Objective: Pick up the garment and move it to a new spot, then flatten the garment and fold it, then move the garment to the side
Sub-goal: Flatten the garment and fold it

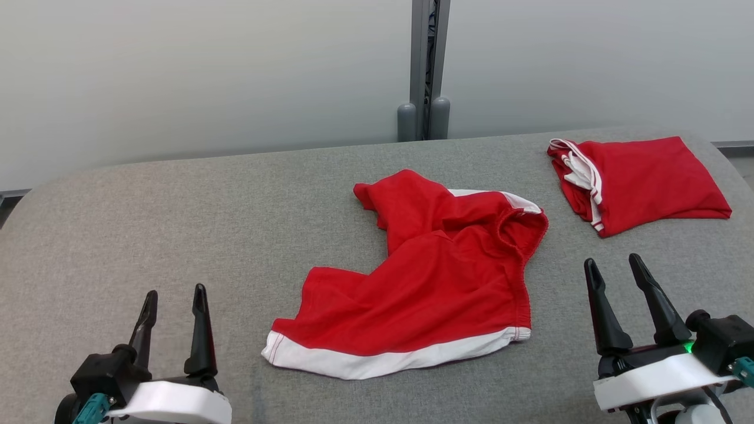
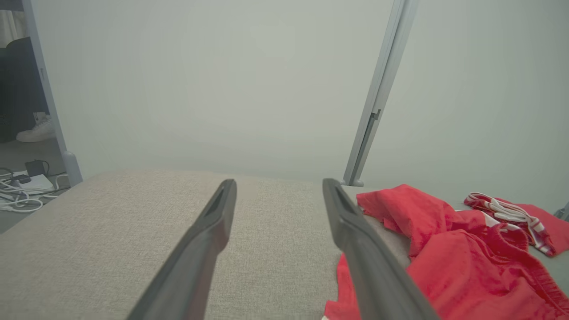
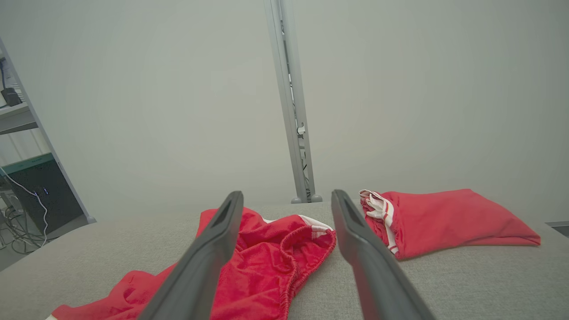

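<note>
Plain pale grey wall (image 1: 206, 70) up top, grey metal post (image 1: 429, 59) splitting it mid-frame, grey fabric-covered desk (image 1: 177, 224) across the bottom.

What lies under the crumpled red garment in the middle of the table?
The crumpled red garment lies on the grey fabric table, visible all around it. Whether anything else is beneath cannot be seen; the cloth covers that patch.

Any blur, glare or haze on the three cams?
Head view: sharp, even soft light, no glare on the garment. Left wrist view: hazy, washed out, left end effector soft. Right wrist view: clearer, right end effector blurred close up.
</note>
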Tool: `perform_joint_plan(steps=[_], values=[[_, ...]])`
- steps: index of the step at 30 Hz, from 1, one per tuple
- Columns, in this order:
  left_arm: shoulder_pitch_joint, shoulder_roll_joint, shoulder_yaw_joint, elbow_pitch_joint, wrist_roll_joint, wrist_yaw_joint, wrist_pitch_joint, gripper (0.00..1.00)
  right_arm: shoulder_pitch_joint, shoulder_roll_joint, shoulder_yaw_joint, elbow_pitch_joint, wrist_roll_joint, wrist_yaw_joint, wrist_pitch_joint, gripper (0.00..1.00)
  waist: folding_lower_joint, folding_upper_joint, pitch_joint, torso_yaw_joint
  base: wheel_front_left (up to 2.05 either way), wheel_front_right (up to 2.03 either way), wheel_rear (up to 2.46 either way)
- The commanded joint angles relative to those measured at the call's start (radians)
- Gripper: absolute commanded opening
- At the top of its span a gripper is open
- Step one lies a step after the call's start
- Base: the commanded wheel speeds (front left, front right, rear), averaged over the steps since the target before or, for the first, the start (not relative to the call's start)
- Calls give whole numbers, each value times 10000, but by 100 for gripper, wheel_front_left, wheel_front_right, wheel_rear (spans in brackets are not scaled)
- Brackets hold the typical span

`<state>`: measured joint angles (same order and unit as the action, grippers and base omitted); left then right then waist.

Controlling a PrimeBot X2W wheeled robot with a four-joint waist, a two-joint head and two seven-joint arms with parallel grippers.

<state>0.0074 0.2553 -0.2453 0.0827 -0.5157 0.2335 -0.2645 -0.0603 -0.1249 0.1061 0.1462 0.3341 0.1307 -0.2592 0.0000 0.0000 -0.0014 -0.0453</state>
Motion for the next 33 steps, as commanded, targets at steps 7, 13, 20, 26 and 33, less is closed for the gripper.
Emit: perform_joint_plan(steps=[7,13,20,26,33], values=[[109,-416,418,285,484,-478,-11,100,-14,-47,-68,44,-95,4,-57,100,0,0,-30,33,0,0,0],[159,-669,655,444,756,-747,-11,100,-51,-21,-114,85,-101,4,-58,100,0,0,-41,25,0,0,0],[169,-833,723,599,875,-846,-12,100,-72,14,-91,145,-83,4,-58,100,0,0,-40,13,0,0,0],[135,-883,754,673,954,-896,-12,100,-133,29,-68,180,-58,4,-58,100,0,0,-32,-1,0,0,0],[114,-910,737,716,966,-913,-12,100,-103,40,-38,254,-35,4,-58,100,0,0,-49,-5,0,0,0]])
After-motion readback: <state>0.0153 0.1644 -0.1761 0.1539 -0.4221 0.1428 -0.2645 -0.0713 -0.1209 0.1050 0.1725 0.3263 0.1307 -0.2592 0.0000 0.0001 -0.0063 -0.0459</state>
